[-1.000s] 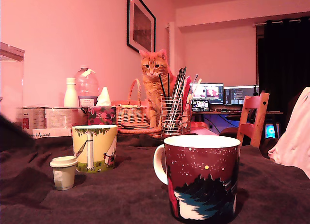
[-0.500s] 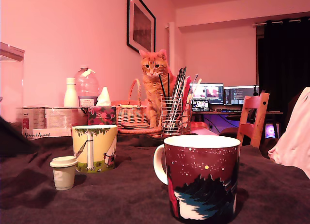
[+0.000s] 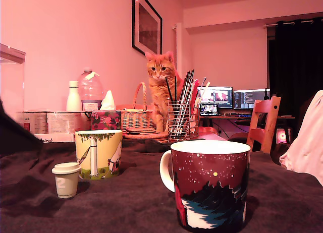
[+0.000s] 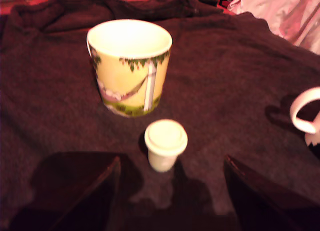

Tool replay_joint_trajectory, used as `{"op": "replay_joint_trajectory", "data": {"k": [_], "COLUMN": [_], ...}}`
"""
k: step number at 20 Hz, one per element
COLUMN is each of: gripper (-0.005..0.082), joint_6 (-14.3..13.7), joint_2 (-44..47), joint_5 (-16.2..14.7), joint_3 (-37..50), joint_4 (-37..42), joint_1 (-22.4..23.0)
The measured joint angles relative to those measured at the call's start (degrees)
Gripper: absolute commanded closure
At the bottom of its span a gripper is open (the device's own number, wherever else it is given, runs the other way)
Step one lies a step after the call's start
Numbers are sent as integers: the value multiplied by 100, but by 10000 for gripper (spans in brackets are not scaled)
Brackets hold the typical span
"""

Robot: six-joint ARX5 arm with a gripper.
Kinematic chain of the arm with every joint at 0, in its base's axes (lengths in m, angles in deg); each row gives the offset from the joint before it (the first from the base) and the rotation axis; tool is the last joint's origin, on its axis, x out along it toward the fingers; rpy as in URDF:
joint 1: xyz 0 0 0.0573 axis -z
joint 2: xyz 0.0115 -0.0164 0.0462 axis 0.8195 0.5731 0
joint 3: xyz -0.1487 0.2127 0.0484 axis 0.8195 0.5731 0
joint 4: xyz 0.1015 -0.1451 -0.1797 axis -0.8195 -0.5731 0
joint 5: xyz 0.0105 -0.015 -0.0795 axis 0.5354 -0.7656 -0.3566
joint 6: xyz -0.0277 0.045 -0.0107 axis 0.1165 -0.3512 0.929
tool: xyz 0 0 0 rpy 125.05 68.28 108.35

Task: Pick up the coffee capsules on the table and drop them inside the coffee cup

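Cloth [image 4: 60, 91]: dark, covers the whole table, wrinkled at the far edge in the wrist view.

Red mug [image 3: 211, 185]: nearest the exterior camera, night-sky print. In the wrist view only its white handle shows at 3 o'clock, the rest cut off.

Yellow mug [image 4: 130, 66]: upright, open mouth up, looks empty from above. Sits at 12 o'clock from the capsule, near but not touching.

Gripper [image 4: 170, 191]: jaws spread wide, nothing between them. The two dark fingers [image 4: 82, 191] frame the lower wrist view, with the capsule's base just beyond the gap between them. In the exterior view only a dark blur at 9 o'clock on the frame edge, probably the arm.

Capsule [image 4: 165, 143]: cream, upright on the cloth, flat lid up, a faint "2" on its side in the exterior view [image 3: 66, 179]. Not yet grasped.

Step, as judged: approach to the first pick, nothing dropped in a mug so far. Next move calls for going forward and down until the jaws straddle the capsule body, then closing below the rim; it is light and tapered, so an off-centre close could tip it.

Hard to make out: only one capsule is visible. Which mug is the target is not clear; the yellow one is closer
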Motion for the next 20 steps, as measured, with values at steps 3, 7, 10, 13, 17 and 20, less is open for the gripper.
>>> {"op": "replay_joint_trajectory", "data": {"k": [3,7,10,13,17,20], "gripper": [170,170,170,170,170,170], "joint_6": [0,0,0,0,0,0], "joint_2": [380,1071,1513,1919,2417,2811], "joint_5": [4,120,264,293,299,297], "joint_3": [0,4,4,-11,-205,-455], "joint_4": [352,1023,1491,1698,1731,1779], "joint_1": [81,275,334,334,334,334]}}
